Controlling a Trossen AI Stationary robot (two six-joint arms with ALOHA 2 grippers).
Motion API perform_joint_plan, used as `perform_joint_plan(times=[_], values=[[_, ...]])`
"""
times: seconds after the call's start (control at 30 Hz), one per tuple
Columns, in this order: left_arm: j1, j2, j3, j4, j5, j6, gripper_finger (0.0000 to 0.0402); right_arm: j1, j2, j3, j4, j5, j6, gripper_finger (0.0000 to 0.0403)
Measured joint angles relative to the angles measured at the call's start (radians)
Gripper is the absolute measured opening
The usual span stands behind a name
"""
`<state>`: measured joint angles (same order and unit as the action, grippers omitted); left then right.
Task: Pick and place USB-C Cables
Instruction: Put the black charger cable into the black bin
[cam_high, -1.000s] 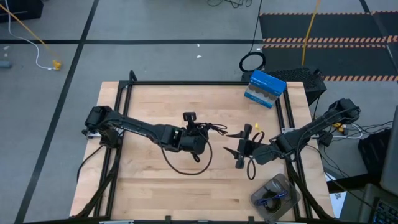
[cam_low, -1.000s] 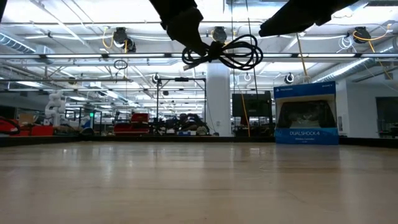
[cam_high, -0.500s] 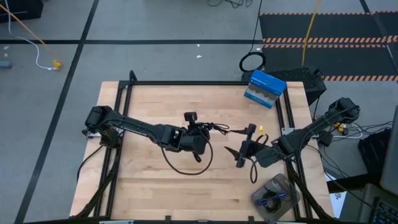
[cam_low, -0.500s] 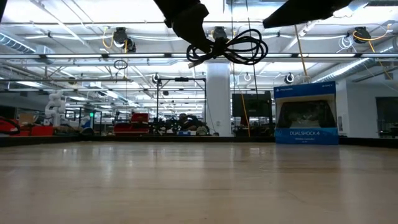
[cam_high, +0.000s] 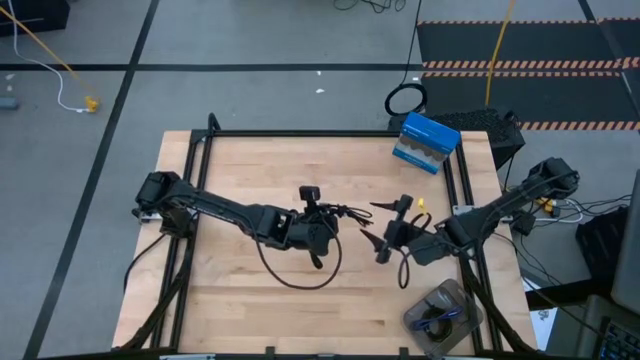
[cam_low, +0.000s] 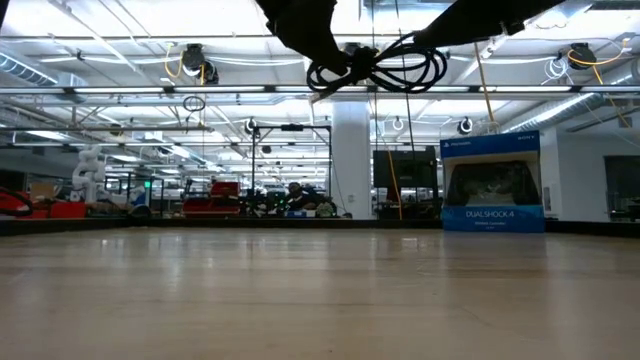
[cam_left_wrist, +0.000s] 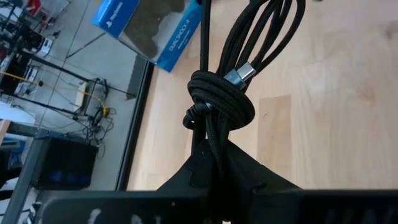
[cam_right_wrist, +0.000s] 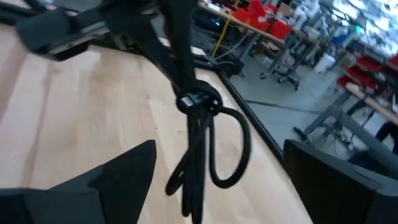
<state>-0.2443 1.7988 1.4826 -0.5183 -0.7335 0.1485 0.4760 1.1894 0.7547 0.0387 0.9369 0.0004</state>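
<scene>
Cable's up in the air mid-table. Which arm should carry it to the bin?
Right, probably. The left gripper holds the black coiled cable aloft; the right gripper is open right beside it, and the clear bin sits at the table's right near corner, on the right arm's side.

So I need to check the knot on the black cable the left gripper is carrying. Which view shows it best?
The left wrist view: the black cable fills it, wrap and silver plug sharp. The right wrist view shows it blurred, the low view as a silhouette above the table, the high view as a thin tangle beside the left gripper.
</scene>
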Motion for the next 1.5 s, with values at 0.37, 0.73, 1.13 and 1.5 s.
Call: perform_joint_plan(times=[0.37,0.73,1.13,1.5], values=[[-0.004,0.000,0.000,0.000,0.000,0.003,0.0032,-0.045,0.018,0.000,-0.004,-0.103,0.078,0.0263],[-0.008,0.000,0.000,0.000,0.008,0.005,0.0024,-0.058,0.057,0.000,0.016,-0.101,0.065,0.0178],[-0.009,0.000,-0.001,0.000,0.018,-0.007,0.0044,-0.058,0.057,0.000,0.022,-0.101,0.063,0.0095],[-0.032,0.000,-0.001,0.027,0.018,-0.027,0.0143,-0.055,0.057,0.000,0.020,-0.101,0.065,0.0032]])
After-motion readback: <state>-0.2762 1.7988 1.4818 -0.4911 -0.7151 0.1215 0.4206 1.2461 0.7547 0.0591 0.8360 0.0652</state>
